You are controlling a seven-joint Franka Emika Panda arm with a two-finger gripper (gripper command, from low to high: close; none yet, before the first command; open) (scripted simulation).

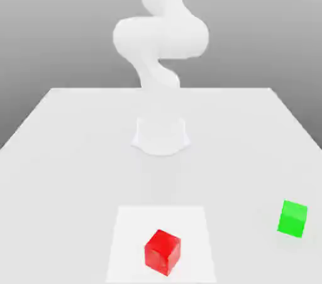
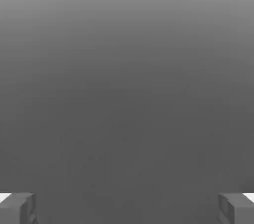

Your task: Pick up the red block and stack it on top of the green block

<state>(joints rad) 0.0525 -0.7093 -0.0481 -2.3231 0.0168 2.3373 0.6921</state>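
A red block point(image 1: 163, 252) sits on a pale square patch point(image 1: 129, 226) near the table's front edge, slightly turned. A green block point(image 1: 293, 218) rests on the table toward the exterior view's right, well apart from the red one. The white arm point(image 1: 160, 43) rises from its base point(image 1: 161, 135) at the table's middle and runs up out of the picture. In the hand view my gripper point(image 2: 127, 208) is open, its two grey fingertips point(image 2: 17, 208) far apart, with nothing between them and plain grey background behind.
The white table point(image 1: 63, 150) stretches wide around the arm's base, its edges slanting at both sides. The far background is plain grey.
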